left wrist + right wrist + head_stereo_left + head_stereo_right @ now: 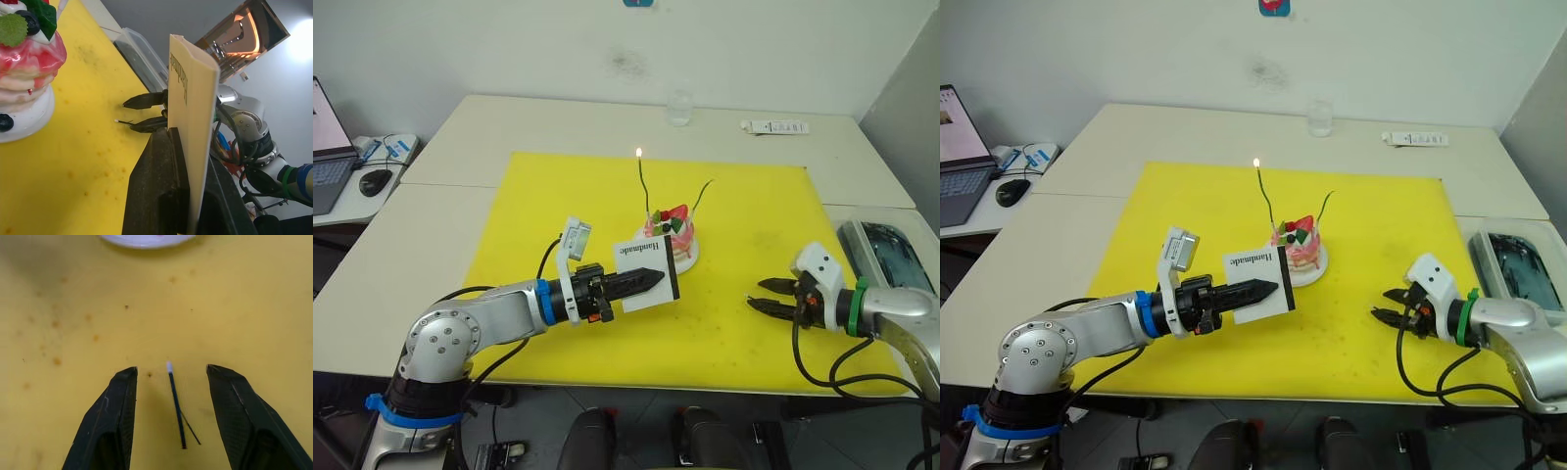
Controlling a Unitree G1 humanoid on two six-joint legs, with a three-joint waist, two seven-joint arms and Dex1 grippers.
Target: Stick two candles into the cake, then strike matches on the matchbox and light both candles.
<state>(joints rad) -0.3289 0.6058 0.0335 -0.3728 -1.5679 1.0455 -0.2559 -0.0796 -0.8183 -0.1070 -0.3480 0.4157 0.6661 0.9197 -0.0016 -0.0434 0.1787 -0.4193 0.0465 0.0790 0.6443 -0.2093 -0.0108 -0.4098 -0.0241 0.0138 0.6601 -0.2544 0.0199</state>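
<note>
The cake (673, 235) is small, round and pink, in stacked layers, topped with a red strawberry, green bits and dark berries, and it sits on a white plate (689, 258). Two candles stand in it. The taller candle (643, 186) rises on the cake's left side and carries a small flame (638, 153) at its tip. The other candle (702, 197) leans off toward the right, thin, dark and curved, with no flame on it.

Just in front of the cake, the left gripper (651, 278) is clamped on the matchbox (645, 273), a flat white box with black "Handmade" lettering and a black strip along its right edge. It is held off the mat, its face toward the head camera, covering the cake's lower left. In the left wrist view the box (192, 122) stands edge-on between the two fingers.

Well to the right of the cake and nearer the robot, the right gripper (761, 296) hovers low over the mat with its fingers partly open. In the right wrist view a match (175, 404) lies on the mat between the fingertips (128, 377), touching neither; it is short, straight and dark with a pale tip pointing toward the plate.

The cake rests on a yellow mat (558, 206) marked with small brownish specks, spread over a pale table (558, 122). Behind the cake, near the wall, stands a clear glass (679, 108), and to its right a small white strip-shaped object (774, 126). Far left of the cake are a laptop (328, 147) and a black mouse (376, 180). To the cake's right, past the mat's edge, lies a clear plastic container (886, 257).
</note>
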